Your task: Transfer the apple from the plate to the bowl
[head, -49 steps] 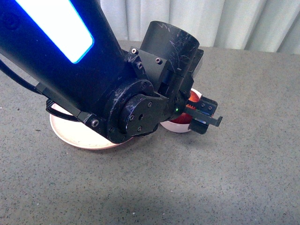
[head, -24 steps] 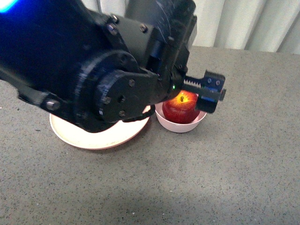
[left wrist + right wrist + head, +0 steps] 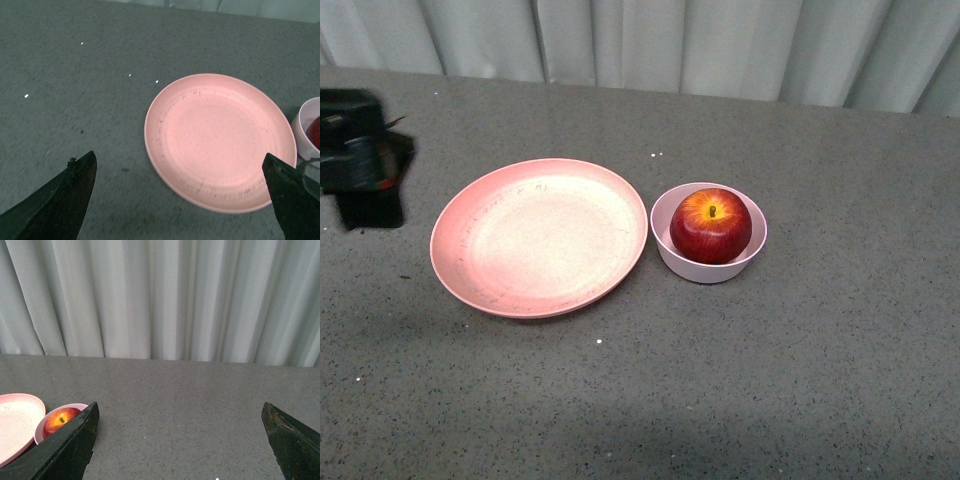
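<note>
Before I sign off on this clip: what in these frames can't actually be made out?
- Underside of the apple: front view, hidden by the bowl wall.
- Bowl and apple, left wrist view: cut off by the frame edge.
- Plate, right wrist view: cut by the edge and a finger of the right tool.
- Left tool, front view: only a blurred dark arm part at the edge.

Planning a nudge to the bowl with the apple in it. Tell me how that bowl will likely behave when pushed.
The bowl looks small and rigid, so it would probably slide rather than flex. The apple nearly fills it and rises above the rim, so it may ride top-heavy. It sits close beside the plate; a push that way would likely bump it.
</note>
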